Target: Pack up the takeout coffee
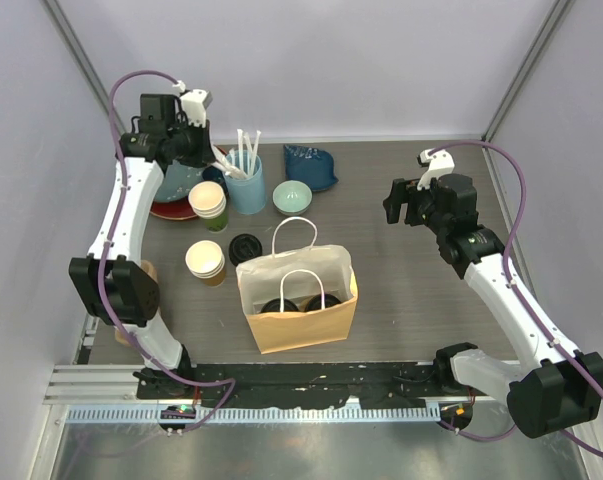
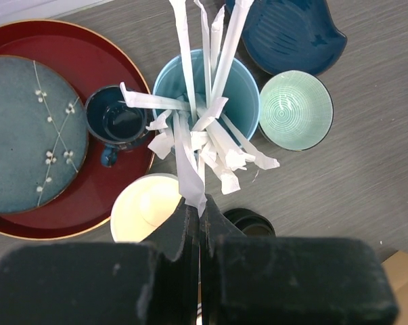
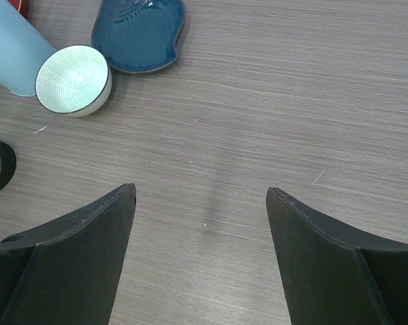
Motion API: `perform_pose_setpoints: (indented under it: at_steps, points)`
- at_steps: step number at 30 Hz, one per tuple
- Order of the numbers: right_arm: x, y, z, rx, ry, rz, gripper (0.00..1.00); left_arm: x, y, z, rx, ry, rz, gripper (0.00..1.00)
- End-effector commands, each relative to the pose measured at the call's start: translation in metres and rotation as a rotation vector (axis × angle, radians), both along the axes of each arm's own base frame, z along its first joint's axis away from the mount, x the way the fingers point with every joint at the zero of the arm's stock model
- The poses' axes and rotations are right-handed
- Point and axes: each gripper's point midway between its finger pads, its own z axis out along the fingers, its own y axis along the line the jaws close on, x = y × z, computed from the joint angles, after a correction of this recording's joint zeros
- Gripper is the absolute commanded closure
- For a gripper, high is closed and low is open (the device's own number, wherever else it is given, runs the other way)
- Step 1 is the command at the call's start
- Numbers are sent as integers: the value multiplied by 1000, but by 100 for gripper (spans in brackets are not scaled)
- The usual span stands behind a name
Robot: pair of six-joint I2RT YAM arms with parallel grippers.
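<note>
The 2 lidded coffees [image 1: 281, 304] are sitting in the paper bag [image 1: 301, 332]. The left gripper [image 2: 198, 220] is pinching 1 wrapped straw [image 2: 188, 166] in the blue cup [image 2: 166, 76]; a crooked lift risks dragging out its neighbours. The right gripper [image 3: 201, 193] is hanging open, empty.

The surface [image 3: 258, 101] is grey wood-grain, matt and finely lined. The bag [image 1: 301, 325] is plain brown paper, matt. The bowl [image 2: 296, 110], blue dish [image 2: 291, 34] and red tray [image 2: 88, 54] look glazed and glossy. The straws [image 2: 190, 142] wear crinkled white paper. The right fingers [image 3: 68, 264] are matt black, slightly grainy.
</note>
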Motion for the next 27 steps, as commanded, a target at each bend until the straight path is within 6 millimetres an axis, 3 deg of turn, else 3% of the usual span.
perform_pose_setpoints:
  at_steps: [1, 5, 8, 23, 27]
  points:
    - [3, 0, 27, 5, -72, 7, 17, -1, -1, 23, -4, -44, -21, 100]
    - [3, 1, 27, 6, -70, 13, 17, -6, 4, 43, 19, -104, -12, 100]
    - [4, 2, 26, 8, -66, 17, 17, -9, 6, 46, 39, -118, -15, 100]
    - [3, 2, 24, 8, -63, 20, 17, 14, -1, -1, 24, -9, -37, 98]
    - [3, 3, 22, 7, -57, 21, 17, 15, 0, -10, 23, 13, -39, 89]
